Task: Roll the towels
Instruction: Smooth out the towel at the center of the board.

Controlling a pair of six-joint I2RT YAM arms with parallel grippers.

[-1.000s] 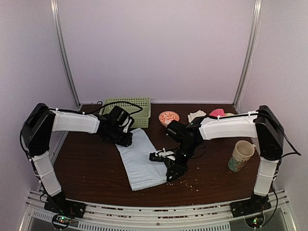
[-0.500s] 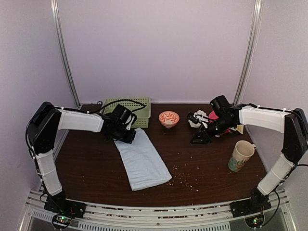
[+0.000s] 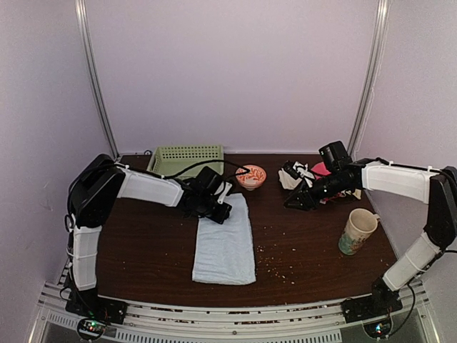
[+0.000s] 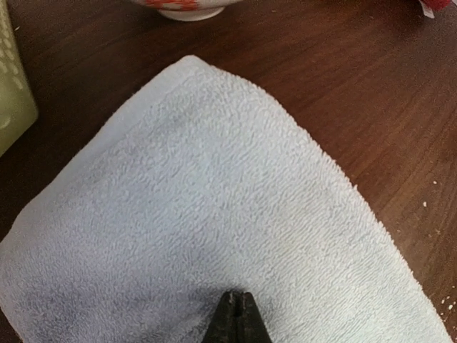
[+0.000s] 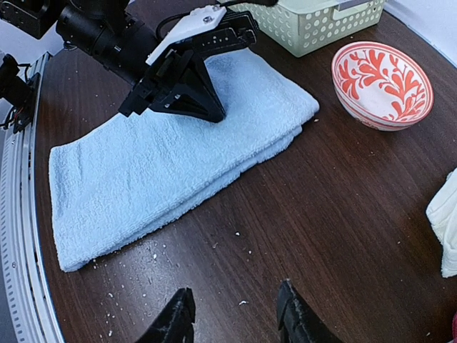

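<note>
Step in hand: judging from the layout, the robot is squaring up the pale blue towel [image 3: 225,246] for rolling. It is lying flat and folded double, and no turn of a roll is showing yet.
Left gripper [image 4: 238,321]: its fingers are pressing together, tips down on the cloth near one short end. I cannot tell whether a nip of fabric is sitting between them.
Pale blue towel, from the left gripper: it is lying directly under the tips and reaching ahead of them to a rounded corner, with most of its length running off to one side.
Right gripper [image 5: 235,318]: its fingers are standing apart with nothing between them, hovering over bare table [image 5: 300,236] and facing the towel's long edge, well clear of it.
Off-white towel [image 3: 291,175]: it is lying bunched up close beside the right gripper, not yet flattened or rolled.
Bowl [image 4: 189,7]: it is sitting just past the towel corner ahead of the left tips.
Basket [image 4: 11,93]: it is standing off to the left of the left tips.
Next move: the roll is probably calling for both grippers at one short end, lifting the edge and turning it over onto itself evenly, so the right gripper would be needing to come across to the cloth.
Watch for: thin, soft cloth is likely to slide or bunch under the tips instead of curling.
</note>
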